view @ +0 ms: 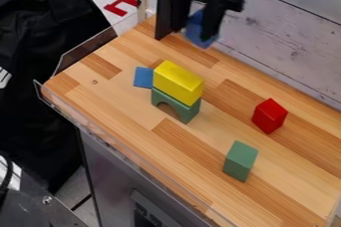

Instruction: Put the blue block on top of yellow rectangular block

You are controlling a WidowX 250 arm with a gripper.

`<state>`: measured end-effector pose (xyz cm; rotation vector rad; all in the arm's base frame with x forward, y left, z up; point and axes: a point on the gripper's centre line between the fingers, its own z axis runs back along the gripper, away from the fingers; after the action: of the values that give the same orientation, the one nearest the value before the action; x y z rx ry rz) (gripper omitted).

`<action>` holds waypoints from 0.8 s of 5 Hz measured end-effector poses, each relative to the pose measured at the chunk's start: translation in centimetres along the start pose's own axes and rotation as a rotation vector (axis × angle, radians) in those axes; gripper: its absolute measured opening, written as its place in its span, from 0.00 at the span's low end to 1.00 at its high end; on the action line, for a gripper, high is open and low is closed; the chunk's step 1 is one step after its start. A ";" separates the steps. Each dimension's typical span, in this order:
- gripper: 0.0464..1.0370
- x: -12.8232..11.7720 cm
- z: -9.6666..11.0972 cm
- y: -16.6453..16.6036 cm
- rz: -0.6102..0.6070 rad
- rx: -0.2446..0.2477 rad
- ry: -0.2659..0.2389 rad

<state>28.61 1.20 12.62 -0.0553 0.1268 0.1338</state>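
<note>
We see our gripper (pixel 193 29) in black throughout, with straight-edged, slab-like uprights, thin crosspieces and small knobby parts near the top; gaps show between its bars, and a dark, angular bracket juts from one side.

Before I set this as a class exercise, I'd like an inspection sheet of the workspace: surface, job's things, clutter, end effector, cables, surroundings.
Surface: wooden top, one small dark mark near the left corner.
Job's things: blue block raised near the wall; yellow block lying on a green arch.
Clutter: flat blue piece beside the arch; red block and green block to the right.
End effector: appears to grip the raised blue block.
Cables: possible black one at lower left; can't confirm.
Surroundings: whitish plank wall behind, black cloth at left, red piece beyond the top.
</note>
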 end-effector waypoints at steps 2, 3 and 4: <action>0.50 -1.4 -1.3 2.5 0.081 0.030 0.067; 0.50 -1.7 -1.7 2.4 0.090 0.020 0.082; 0.50 -2.6 -2.4 2.0 0.089 -0.010 0.096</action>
<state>25.50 2.68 10.44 -0.0663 0.2250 0.2205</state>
